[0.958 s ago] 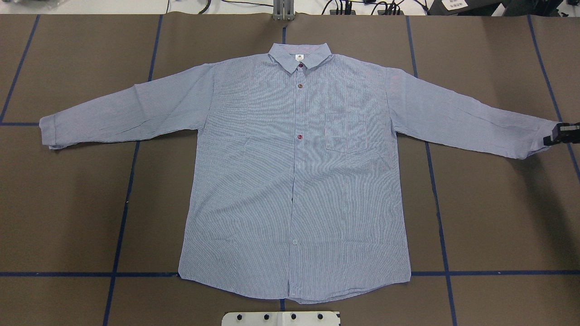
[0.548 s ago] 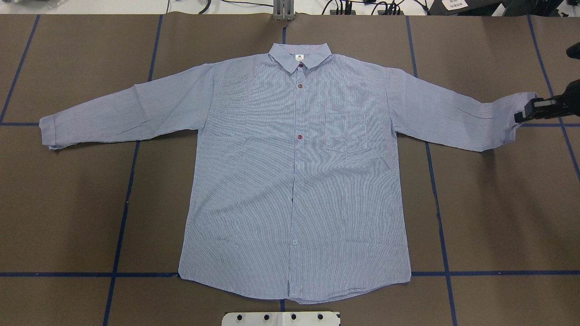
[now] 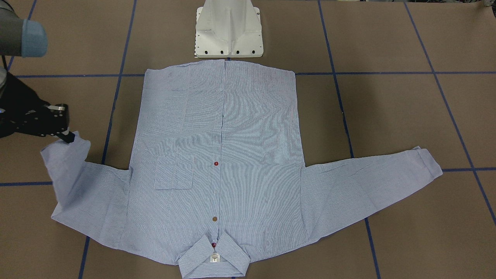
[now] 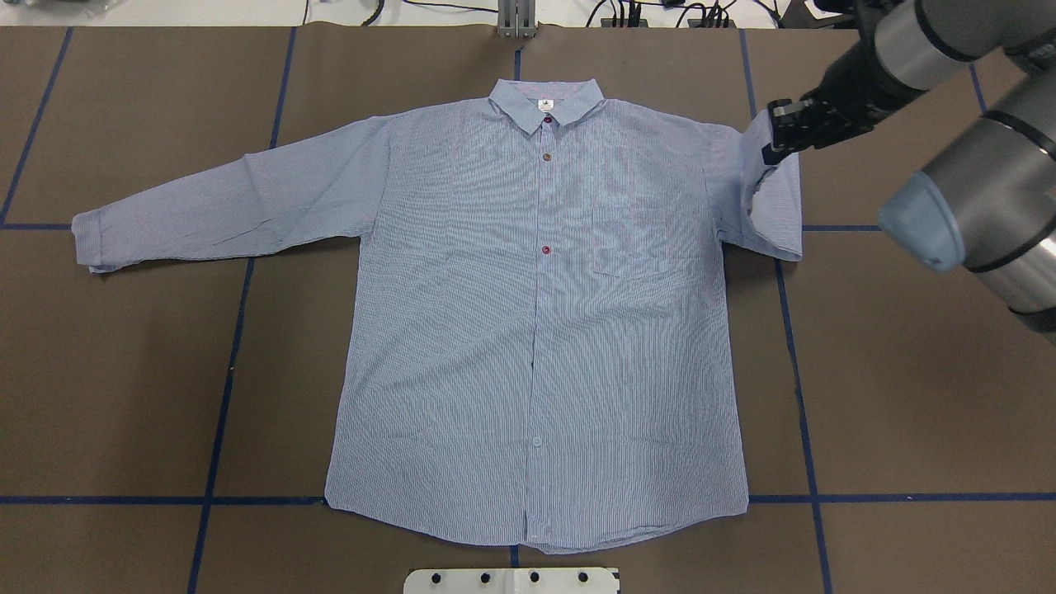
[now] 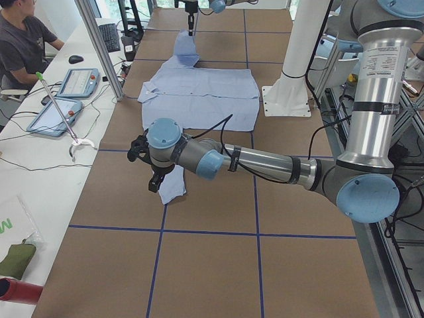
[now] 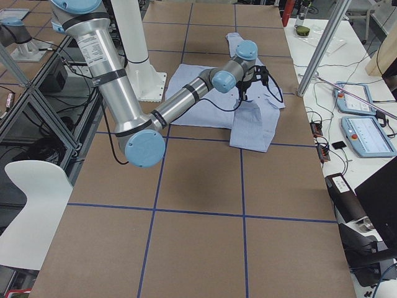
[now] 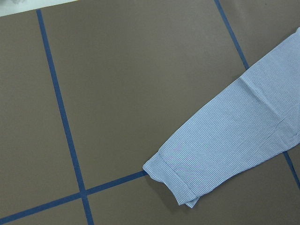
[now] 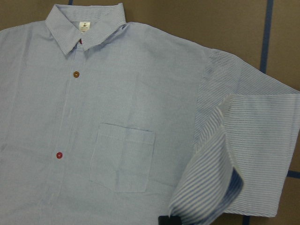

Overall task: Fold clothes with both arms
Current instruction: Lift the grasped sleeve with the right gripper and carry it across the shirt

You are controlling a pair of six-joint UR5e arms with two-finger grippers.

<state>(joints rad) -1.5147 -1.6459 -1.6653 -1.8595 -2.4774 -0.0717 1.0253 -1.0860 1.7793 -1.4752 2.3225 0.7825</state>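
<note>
- Shirt lies flat, front up, at the centre of the tabletop; hem at the overhead view's bottom, collar at its top.
- Left sleeve lies extended toward the left edge. Left end effector hangs above its cuff in the left side view; clenched or released, cannot tell.
- Right end effector, upper right, grasps the right cuff and has carried it inward from the right edge, doubling the right sleeve beside the shoulder. Assessment: first sleeve fold under way, release pending.
</note>
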